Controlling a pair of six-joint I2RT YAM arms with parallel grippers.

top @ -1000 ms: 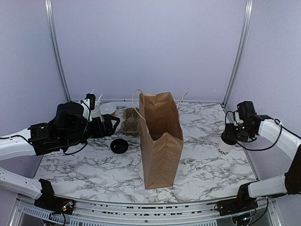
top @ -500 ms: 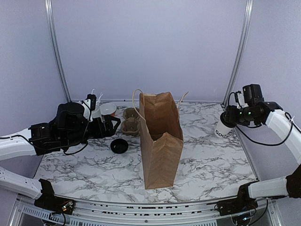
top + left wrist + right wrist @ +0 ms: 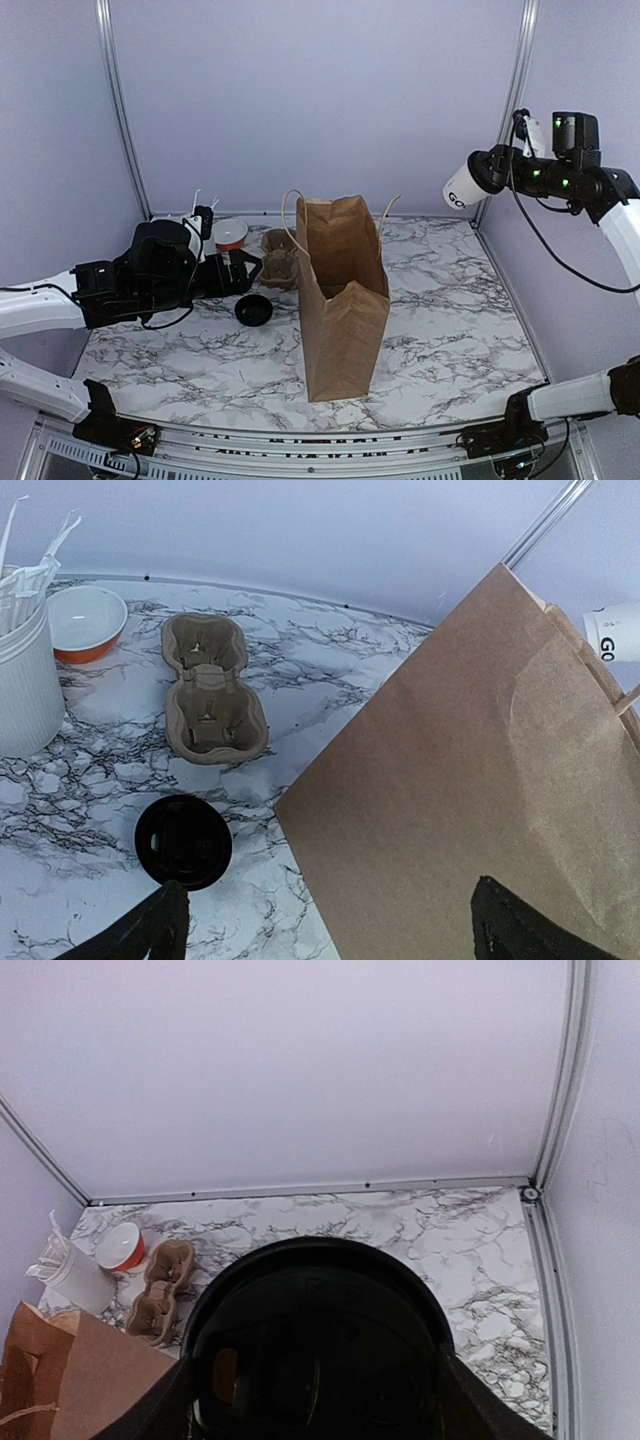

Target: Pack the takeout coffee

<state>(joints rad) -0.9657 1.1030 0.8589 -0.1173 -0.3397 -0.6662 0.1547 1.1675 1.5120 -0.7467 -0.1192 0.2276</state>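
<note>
The takeout coffee [image 3: 461, 187], a white cup with black lettering and a black dome lid, hangs high in the air at the right, tipped on its side with its base toward the left. My right gripper [image 3: 492, 168] is shut on its lid end. In the right wrist view the black lid [image 3: 315, 1345] fills the space between my fingers [image 3: 165, 1410]. The brown paper bag [image 3: 343, 300] stands open at the middle of the table, below and left of the cup. My left gripper [image 3: 248, 270] is open and empty, low beside the bag's left face [image 3: 480, 780].
A loose flat black lid [image 3: 254, 309] lies left of the bag. Behind it are a cardboard cup carrier [image 3: 278, 258], an orange-and-white bowl [image 3: 230, 233] and a white holder with straws [image 3: 25, 675]. Metal frame posts [image 3: 510, 110] rise at the back corners.
My right arm has lifted the takeout coffee from low at the table's right edge to high in the air and tipped it sideways. The left arm has shifted slightly right.
</note>
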